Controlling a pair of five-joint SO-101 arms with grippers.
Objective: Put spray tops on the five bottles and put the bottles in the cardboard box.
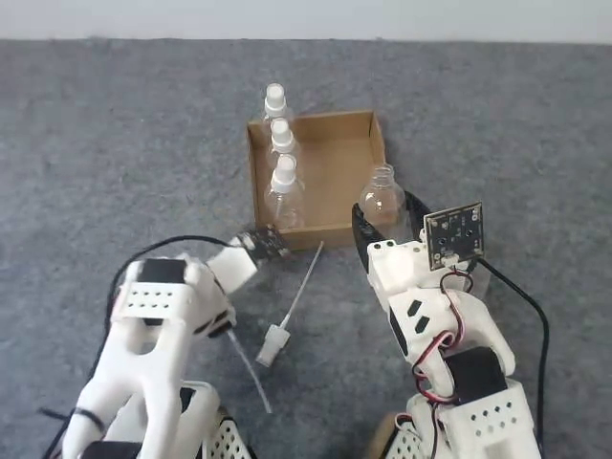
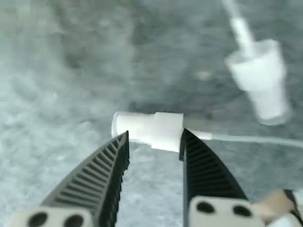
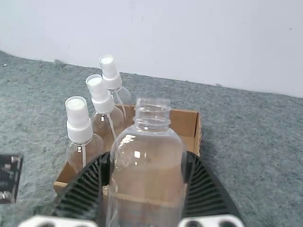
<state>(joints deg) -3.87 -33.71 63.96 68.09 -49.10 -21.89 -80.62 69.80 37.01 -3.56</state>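
Observation:
Three bottles with spray tops (image 1: 283, 164) (image 3: 97, 120) stand along one side of the cardboard box (image 1: 339, 177) (image 3: 190, 124). My right gripper (image 1: 387, 212) (image 3: 147, 163) is shut on a clear, topless bottle (image 1: 382, 189) (image 3: 152, 124), held upright at the box's near right corner. My left gripper (image 2: 154, 137) is open and low over the carpet, its fingertips astride a white spray top (image 2: 149, 127) lying crosswise; that top's thin tube (image 1: 251, 373) pokes out from under the left arm. A second loose spray top (image 1: 273, 344) (image 2: 260, 80) lies close by.
Everything rests on grey carpet (image 1: 115, 143). The second spray top's long tube (image 1: 306, 277) points toward the box's front wall. The right half of the box holds nothing. A pale wall (image 3: 189, 38) runs behind the box.

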